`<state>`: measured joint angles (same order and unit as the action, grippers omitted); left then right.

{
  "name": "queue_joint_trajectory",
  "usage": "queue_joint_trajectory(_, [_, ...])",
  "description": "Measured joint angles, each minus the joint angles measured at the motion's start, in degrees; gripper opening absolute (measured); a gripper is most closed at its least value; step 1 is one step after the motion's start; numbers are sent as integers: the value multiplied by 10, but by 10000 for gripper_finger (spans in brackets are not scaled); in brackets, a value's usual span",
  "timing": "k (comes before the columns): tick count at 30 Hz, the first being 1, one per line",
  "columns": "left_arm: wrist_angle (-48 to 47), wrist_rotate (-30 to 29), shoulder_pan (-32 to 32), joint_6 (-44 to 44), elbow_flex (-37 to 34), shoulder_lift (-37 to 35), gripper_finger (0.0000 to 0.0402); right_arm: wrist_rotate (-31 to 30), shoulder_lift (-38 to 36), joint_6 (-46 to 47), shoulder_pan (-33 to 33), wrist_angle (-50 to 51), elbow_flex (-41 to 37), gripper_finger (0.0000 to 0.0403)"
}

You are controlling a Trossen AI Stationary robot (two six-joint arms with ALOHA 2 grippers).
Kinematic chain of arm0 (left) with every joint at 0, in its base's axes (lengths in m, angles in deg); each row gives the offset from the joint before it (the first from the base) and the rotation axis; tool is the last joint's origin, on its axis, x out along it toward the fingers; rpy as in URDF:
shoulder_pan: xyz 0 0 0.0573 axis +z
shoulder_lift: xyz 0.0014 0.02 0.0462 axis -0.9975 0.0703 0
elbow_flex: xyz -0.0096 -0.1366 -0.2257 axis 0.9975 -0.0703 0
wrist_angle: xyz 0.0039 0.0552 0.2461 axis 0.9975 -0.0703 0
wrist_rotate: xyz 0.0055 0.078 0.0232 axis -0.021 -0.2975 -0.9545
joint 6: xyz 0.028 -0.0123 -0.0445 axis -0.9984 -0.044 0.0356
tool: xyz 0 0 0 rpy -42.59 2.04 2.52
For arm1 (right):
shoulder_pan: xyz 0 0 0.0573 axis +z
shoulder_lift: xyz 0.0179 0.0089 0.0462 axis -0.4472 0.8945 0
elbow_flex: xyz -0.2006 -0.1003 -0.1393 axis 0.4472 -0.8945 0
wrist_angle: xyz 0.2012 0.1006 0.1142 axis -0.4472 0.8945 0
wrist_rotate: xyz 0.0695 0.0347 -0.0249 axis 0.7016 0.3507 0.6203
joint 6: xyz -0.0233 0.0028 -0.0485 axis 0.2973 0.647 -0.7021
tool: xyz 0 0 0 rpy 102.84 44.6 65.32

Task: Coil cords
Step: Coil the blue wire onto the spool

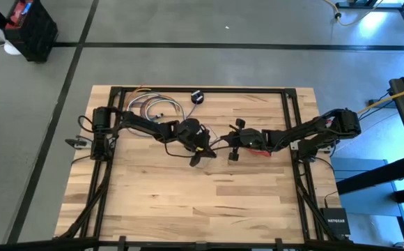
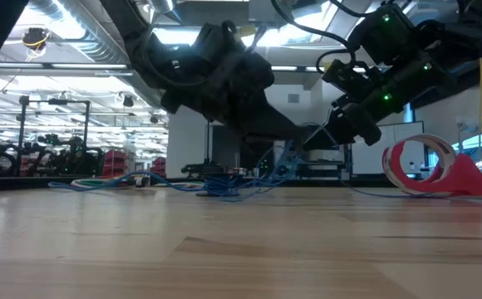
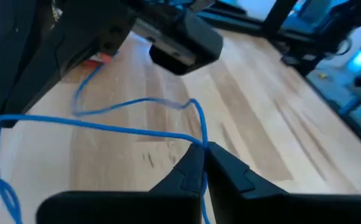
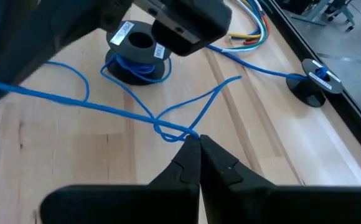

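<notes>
The thin blue cord point(image 4: 106, 109) lies in loose loops on the wooden table, partly wound round a black spool point(image 4: 137, 53). One run of it leads to a small black round puck point(image 4: 314, 87) near the far edge point(image 1: 197, 96). My left gripper point(image 3: 204, 152) and my right gripper point(image 4: 196, 146) meet at mid-table, and each is shut on the blue cord. The red-and-white tape roll point(image 2: 424, 166) rests on the table beside my right arm point(image 1: 258, 144). My left gripper pinches a single strand of the blue cord point(image 3: 196, 142) between its two fingertips. From there one run stretches straight away over the table point(image 3: 75, 124) and another arches up in a small loop point(image 3: 193, 106). My right gripper pinches the blue cord where several small loops cross point(image 4: 183, 132), between its two fingertips. One strand leading off it stretches taut through the air to my left gripper.
A bunch of coloured wires point(image 1: 157, 108) lies at the table's far left, also in the right wrist view point(image 4: 249, 25). A black frame rail point(image 1: 285, 118) runs along the far and right sides. Bare wood point(image 1: 209, 202) fills the near half.
</notes>
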<state>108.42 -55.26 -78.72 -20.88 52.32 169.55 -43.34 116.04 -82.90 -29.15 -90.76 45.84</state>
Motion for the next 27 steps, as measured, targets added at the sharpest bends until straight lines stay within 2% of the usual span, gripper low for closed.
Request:
queue_joint_trajectory(7, [11,114,-16,8,0,0,24,-18,0,0,-1,1,0,1])
queue_joint_trajectory(11, [13,113,-17,-1,2,-16,15,-20,0,0,-1,5,0,1])
queue_joint_trajectory(16, [-26,96,-18,-18,2,-53,3,-20,0,0,-1,5,0,1])
queue_joint_trajectory(21, [-72,33,-17,-42,2,-56,9,11,0,41,-1,12,0,7])
queue_joint_trajectory(24, [-110,-6,-12,-56,2,-57,4,12,-1,81,-1,5,2,30])
queue_joint_trajectory(27, [-143,-23,-6,-59,1,-71,3,10,-7,75,-1,38,17,72])
